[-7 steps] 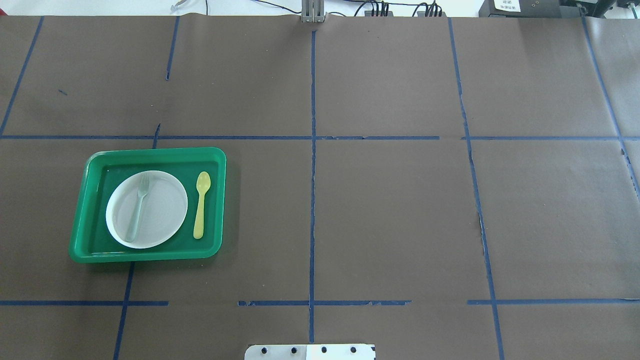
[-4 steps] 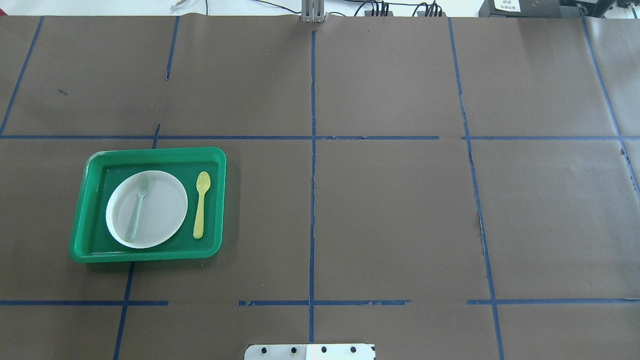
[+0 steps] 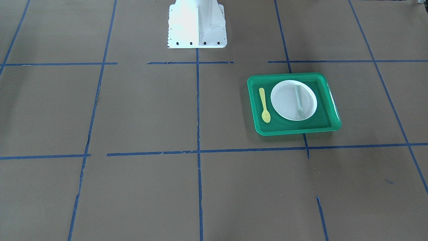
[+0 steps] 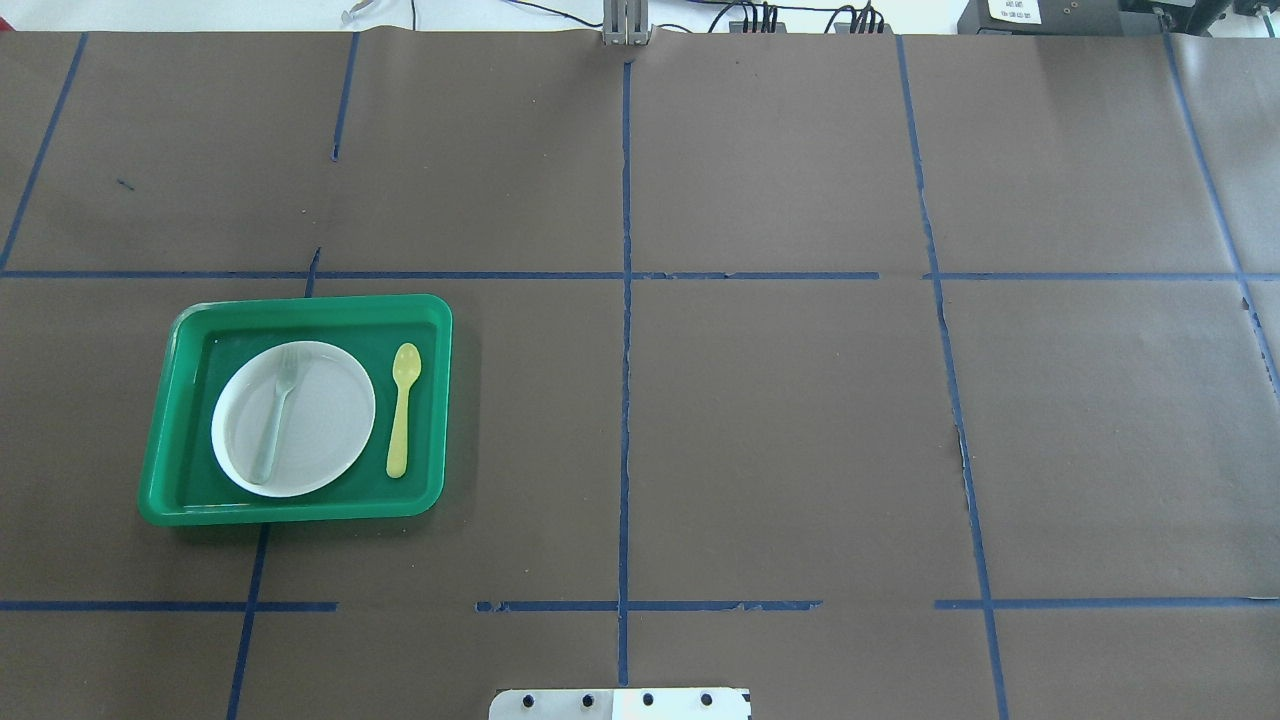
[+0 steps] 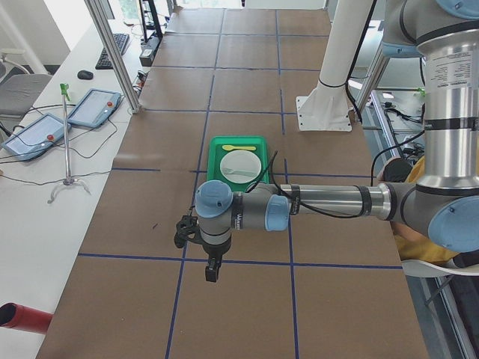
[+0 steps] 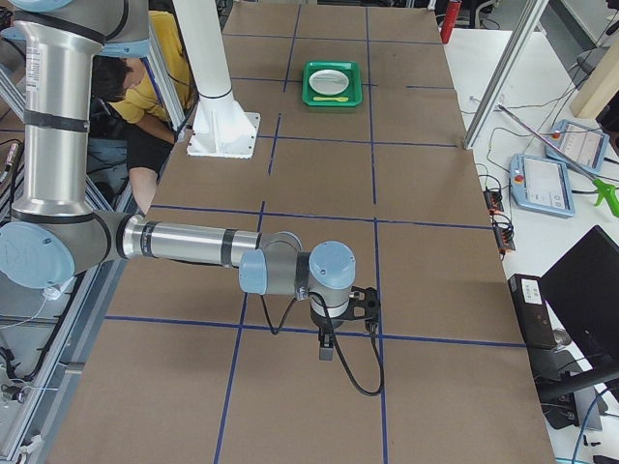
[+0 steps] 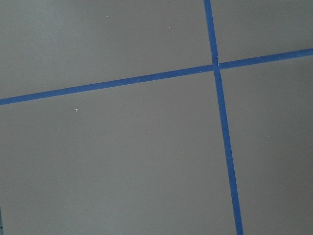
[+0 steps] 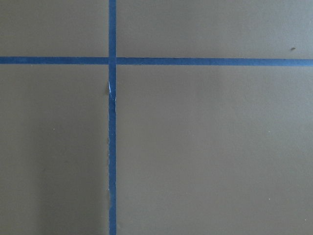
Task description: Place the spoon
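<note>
**Yellow spoon lies in the green tray, both arms well away from it**

The spoon [image 4: 403, 410] lies flat on the tray floor, just beside the plate. A thin strip of green shows between them. Its bowl points away from the robot and its handle points toward it.

It looks like thin moulded plastic, so it is probably very light, fairly stiff and smooth enough to skid or flick out of a hard pinch. The best hold is likely across the slim handle near its middle. One finger would go into the gap on the plate side and the other between the spoon and the tray wall.

The green tray [image 4: 320, 302] also holds the white plate [image 4: 330, 420], and a pale translucent fork [image 4: 277, 415] lies on the plate.

The left arm [image 5: 329, 200] and right arm [image 6: 184, 242] both hang over bare brown worktop [image 4: 800, 420], near opposite ends and well apart from the tray. Only the side views show their jaws, so I cannot tell how wide they stand. Neither wrist camera shows anything in them.
</note>
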Tool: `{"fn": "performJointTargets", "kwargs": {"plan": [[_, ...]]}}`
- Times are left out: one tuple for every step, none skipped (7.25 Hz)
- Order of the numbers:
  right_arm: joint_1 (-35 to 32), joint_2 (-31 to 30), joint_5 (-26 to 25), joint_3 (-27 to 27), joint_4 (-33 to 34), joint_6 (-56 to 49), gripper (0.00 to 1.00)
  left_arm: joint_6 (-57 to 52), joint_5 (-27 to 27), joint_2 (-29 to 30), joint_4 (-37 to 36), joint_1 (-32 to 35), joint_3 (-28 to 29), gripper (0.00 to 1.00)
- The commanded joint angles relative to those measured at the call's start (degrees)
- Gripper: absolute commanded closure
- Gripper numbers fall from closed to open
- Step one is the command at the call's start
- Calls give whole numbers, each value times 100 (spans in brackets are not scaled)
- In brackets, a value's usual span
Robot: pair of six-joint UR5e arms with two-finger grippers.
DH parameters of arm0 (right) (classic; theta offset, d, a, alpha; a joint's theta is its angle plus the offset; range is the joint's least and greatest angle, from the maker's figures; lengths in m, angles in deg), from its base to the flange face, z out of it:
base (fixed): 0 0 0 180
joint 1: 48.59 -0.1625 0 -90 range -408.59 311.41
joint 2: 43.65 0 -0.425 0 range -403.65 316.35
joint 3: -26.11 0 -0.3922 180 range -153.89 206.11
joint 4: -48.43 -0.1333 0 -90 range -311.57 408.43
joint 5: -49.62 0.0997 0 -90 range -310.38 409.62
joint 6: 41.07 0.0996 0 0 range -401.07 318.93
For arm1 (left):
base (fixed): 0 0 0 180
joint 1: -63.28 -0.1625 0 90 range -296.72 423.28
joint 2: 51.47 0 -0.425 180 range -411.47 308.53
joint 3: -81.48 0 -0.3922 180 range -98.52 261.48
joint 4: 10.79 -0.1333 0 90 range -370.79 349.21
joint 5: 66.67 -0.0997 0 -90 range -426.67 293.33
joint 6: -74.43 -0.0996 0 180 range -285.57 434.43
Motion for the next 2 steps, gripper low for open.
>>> {"fn": "performJointTargets", "kwargs": {"plan": [[0,0,0,0,0,0,0,-29,1,2,21,0,6,0],[0,0,0,0,0,0,0,-46,1,2,21,0,6,0]]}}
